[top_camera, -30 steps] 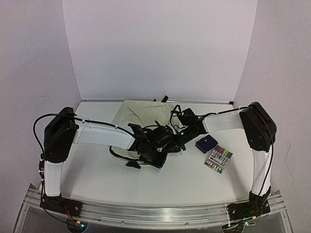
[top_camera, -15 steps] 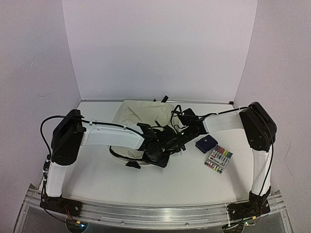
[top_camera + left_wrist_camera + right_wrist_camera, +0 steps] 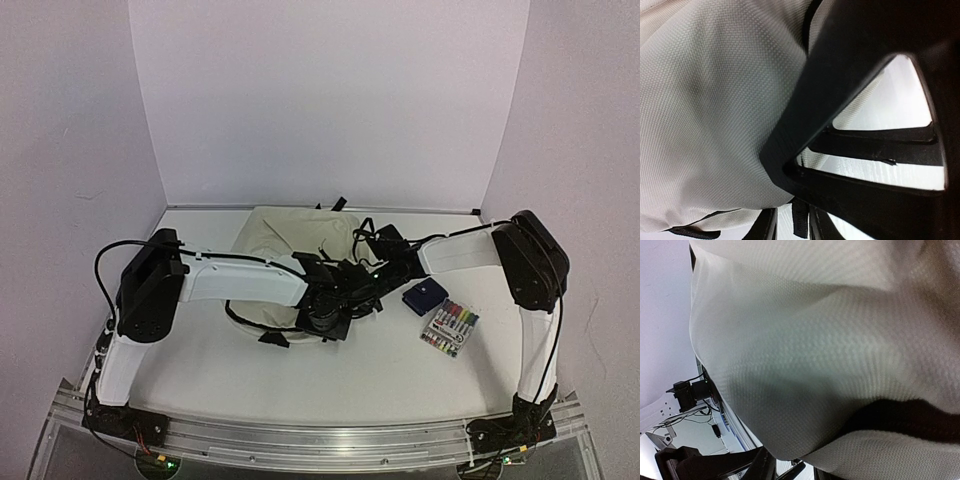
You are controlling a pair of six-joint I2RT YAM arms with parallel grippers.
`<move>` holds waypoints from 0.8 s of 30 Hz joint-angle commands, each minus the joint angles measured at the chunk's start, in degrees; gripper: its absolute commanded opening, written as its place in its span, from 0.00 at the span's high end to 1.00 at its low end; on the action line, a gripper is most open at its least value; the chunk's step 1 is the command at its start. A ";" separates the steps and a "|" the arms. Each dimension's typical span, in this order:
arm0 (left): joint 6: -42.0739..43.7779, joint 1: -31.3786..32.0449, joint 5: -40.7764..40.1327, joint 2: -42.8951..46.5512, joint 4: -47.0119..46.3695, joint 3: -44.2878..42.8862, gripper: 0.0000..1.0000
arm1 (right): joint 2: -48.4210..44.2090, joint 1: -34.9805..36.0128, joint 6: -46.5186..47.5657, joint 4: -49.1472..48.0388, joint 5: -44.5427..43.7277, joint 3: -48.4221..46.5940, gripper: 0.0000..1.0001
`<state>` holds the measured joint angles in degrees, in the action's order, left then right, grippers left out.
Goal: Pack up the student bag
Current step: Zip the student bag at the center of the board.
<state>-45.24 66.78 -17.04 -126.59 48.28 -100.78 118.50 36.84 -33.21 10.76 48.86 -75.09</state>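
As the left arm point(image 3: 240, 283) has swung inward over the last second, its elbow now sits nearer the middle of the worktop point(image 3: 380, 375). The left end effector point(image 3: 325, 315) has shifted right over the near edge of the student bag point(image 3: 285, 235), where black straps and trim bunch together. Judged from that, the arm is going for a hold at the bag's opening so it can be spread for packing; nothing looks to have gone inside yet. The left wrist view shows one of its fingers point(image 3: 850, 55) close against the bag's cream cloth, and the other finger is also in view at the bottom edge. This end effector stands part open, but whether it pinches cloth cannot be told. The bag lies at the centre back of the worktop, between the two arms. On its right side the right end effector point(image 3: 362, 278) keeps the same spot as before, low in the bag's dark tangle. Its wrist view is filled by folded cream cloth crossed by a dark band point(image 3: 900, 422), which may be strap or lining. The fingers are hidden there, so any hold cannot be told either, though this end effector is part open. Farther right, near the bag, a navy pouch point(image 3: 424, 296) and a marker set point(image 3: 450, 328) lie unmoved on the worktop, apart from both end effectors and not yet packed
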 commanded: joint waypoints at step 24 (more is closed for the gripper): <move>1.49 0.26 2.70 3.98 -3.92 2.73 1.00 | -1.40 0.34 0.22 -5.07 -1.38 0.11 0.68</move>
<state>-46.43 66.72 -17.45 -127.85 48.19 -100.29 118.50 36.63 -34.50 10.36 48.27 -74.39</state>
